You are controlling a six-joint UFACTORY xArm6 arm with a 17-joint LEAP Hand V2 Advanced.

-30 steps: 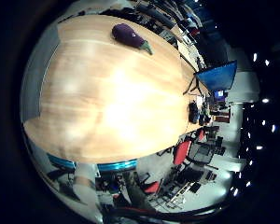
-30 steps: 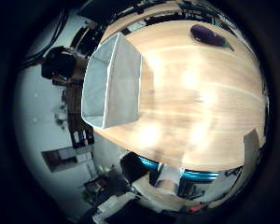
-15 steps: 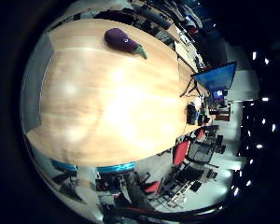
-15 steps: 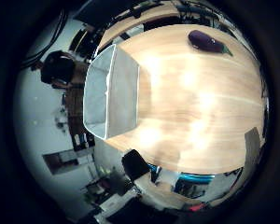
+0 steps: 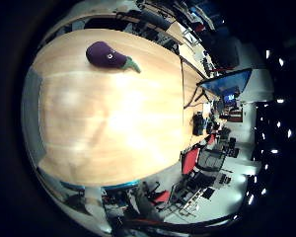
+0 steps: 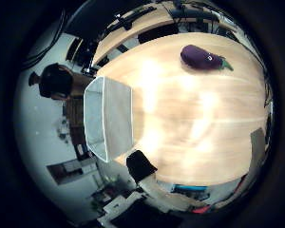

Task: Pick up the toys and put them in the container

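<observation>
Lying on the wooden table [image 5: 113,128], purple eggplant toy [image 5: 107,55], grey container [image 6: 109,118] in both views, hand's grasp cannot be told

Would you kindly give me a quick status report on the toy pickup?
Hand state cannot be told. Purple eggplant toy lies on the wooden table, apart from the white container. Nothing between them.

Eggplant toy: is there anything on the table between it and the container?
Nothing visible. The eggplant toy lies on bare table, and the container stands at the table's edge, with only open wood between them.
</observation>
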